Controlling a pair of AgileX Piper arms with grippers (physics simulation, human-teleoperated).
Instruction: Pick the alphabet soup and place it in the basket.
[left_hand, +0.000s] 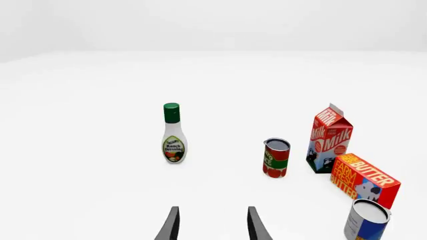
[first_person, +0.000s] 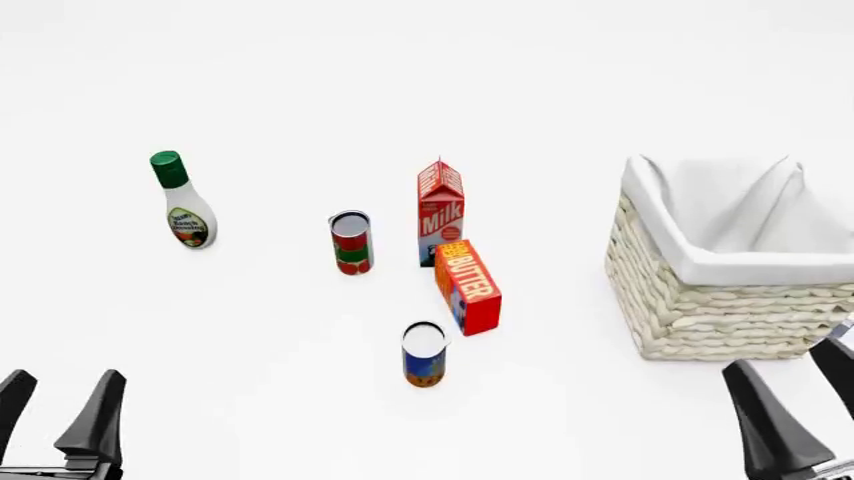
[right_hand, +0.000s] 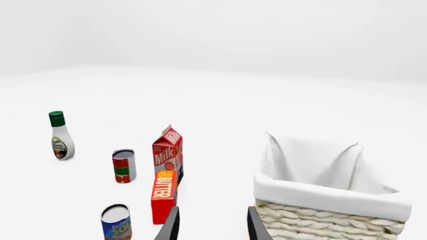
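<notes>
Nothing is grasped yet: the small blue-and-orange alphabet soup can (first_person: 424, 354) stands upright on the white desk (first_person: 267, 330), just beside the red butter box (first_person: 469, 286), well apart from the cream wicker basket (first_person: 727, 300). Both the left gripper (first_person: 56, 405) and right gripper (first_person: 790, 400) hold their fingers spread and empty. The next move, I judge, is a reach to the can.

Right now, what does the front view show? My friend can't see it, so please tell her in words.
A soup can stands on a white table, nearest the camera, with a butter box, a milk carton, a red and green can and a ranch bottle farther back. A lined basket sits at right. Both end effectors, left and right, hang open, holding nothing.
</notes>
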